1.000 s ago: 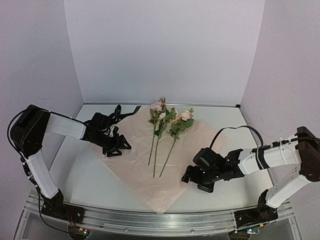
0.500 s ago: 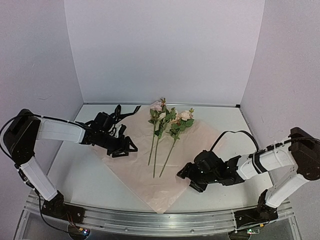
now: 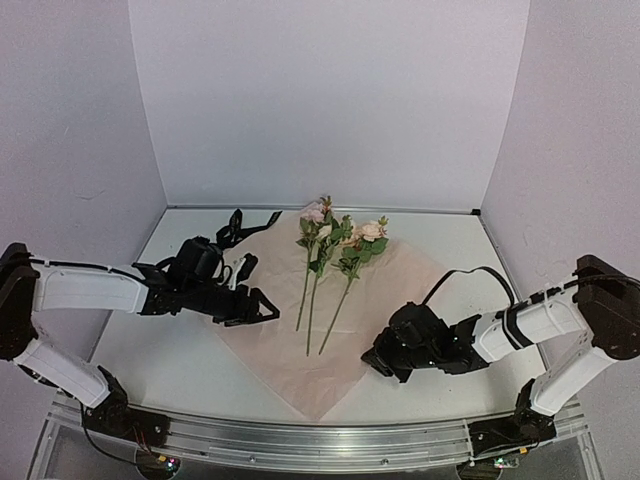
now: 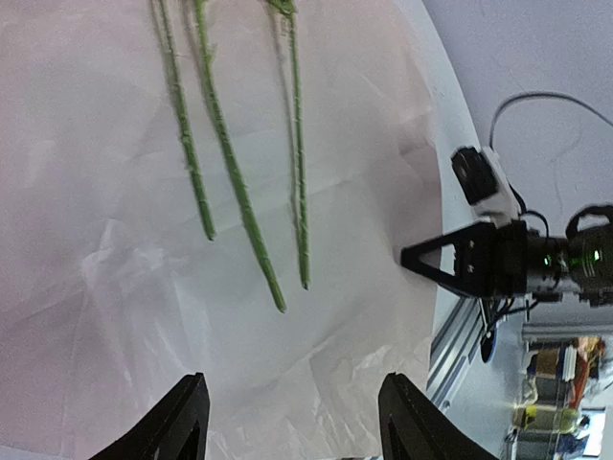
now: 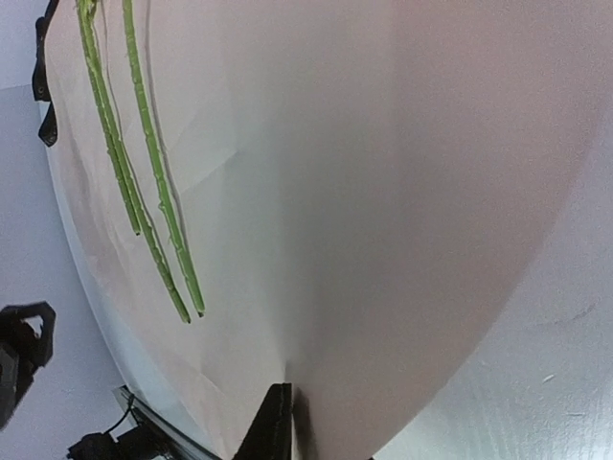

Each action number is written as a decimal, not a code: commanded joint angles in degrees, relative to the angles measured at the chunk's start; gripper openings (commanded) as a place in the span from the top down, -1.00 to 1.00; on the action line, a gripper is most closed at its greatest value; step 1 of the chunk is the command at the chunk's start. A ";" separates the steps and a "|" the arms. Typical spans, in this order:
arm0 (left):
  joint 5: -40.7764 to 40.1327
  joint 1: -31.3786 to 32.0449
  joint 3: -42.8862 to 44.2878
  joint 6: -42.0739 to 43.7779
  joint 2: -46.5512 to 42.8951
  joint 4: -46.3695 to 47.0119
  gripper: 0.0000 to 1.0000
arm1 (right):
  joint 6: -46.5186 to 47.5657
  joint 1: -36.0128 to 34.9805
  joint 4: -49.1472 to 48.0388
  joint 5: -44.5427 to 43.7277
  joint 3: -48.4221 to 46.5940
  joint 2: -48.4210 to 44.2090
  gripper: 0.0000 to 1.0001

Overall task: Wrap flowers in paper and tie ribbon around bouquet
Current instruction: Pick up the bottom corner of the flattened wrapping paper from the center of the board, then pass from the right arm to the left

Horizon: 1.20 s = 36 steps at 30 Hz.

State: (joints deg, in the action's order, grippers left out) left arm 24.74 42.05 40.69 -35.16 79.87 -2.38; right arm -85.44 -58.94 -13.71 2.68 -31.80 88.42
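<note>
Flowers [image 3: 335,250] lie on paper [image 3: 290,350] at tabletop [image 3: 180,370] centre, blossoms toward far edge. My right claw [image 3: 378,358] is pinched on the paper's right edge; my left claw [image 3: 262,308] hangs wide over its left edge.

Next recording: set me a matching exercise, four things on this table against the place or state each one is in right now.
Things:
1. flowers
2. ribbon
3. left pincer
4. right pincer

Places or states:
A. shut on the edge of the paper
B. lying along the middle of the paper
C. open, above the paper
D. by the paper's far left edge

Pairs: 1-B, 2-D, 3-C, 4-A
</note>
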 commanded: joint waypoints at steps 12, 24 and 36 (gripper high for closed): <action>-21.47 25.54 -6.09 16.84 -13.11 7.04 -0.36 | -13.21 -0.10 -0.62 -1.69 -4.73 -2.12 1.00; -34.67 41.53 -3.05 19.95 -8.87 2.54 -0.46 | -20.66 0.12 2.32 -4.94 -6.31 -4.48 1.00; -45.04 45.33 1.08 20.95 -3.04 -0.59 -0.48 | -23.06 0.10 13.21 -7.02 -10.54 -8.10 1.00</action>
State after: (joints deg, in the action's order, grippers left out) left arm -14.37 87.01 37.80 -15.05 75.59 -1.95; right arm -107.53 -58.92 -4.64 -2.28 -39.49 81.75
